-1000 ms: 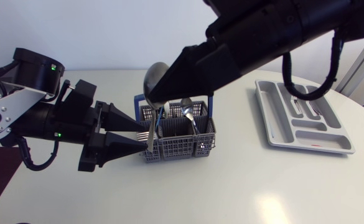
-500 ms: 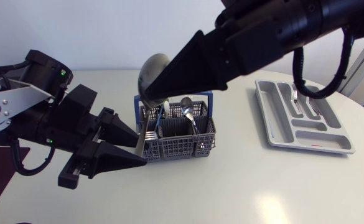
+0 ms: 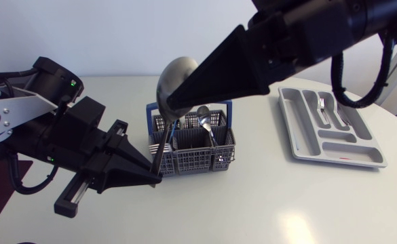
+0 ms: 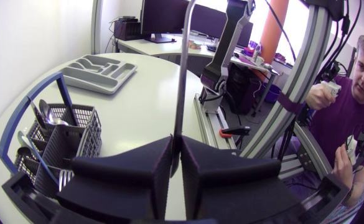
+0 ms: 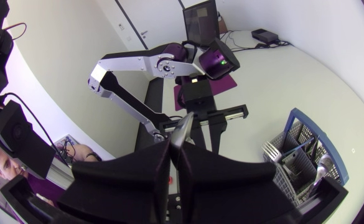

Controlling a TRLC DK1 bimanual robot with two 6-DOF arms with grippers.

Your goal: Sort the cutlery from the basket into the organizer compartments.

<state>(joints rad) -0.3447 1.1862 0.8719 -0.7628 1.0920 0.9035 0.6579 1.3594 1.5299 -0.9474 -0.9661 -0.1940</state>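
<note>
While both arms worked over a white table (image 3: 252, 203), the left gripper (image 3: 155, 177) was held well above the table near the front left corner of the grey mesh basket (image 3: 198, 161). Its two black wedge fingers were pressed tightly together on a slim metal handle (image 4: 183, 74). Seen from the left wrist camera, that handle rose straight up from between the fingers; what kind of cutlery it belonged to could not be told. The right arm came in from the right and reached past the middle. The right gripper (image 3: 173, 105) hung above the back left part of the basket, its fingers likewise clamped together on a large spoon (image 3: 172, 78). The spoon's rounded bowl stuck up beyond the fingertips, well clear of the basket, and the right wrist camera showed a narrow metal end of the spoon poking out between the closed fingers. The basket had a blue handle and stood near the middle of the table. It held more cutlery, including a smaller spoon (image 3: 203, 114) standing bowl up. The grey organizer (image 3: 305, 146) lay well apart from the basket, toward the right side of the table. A few metal pieces (image 3: 322, 105) rested in its long compartments.
</note>
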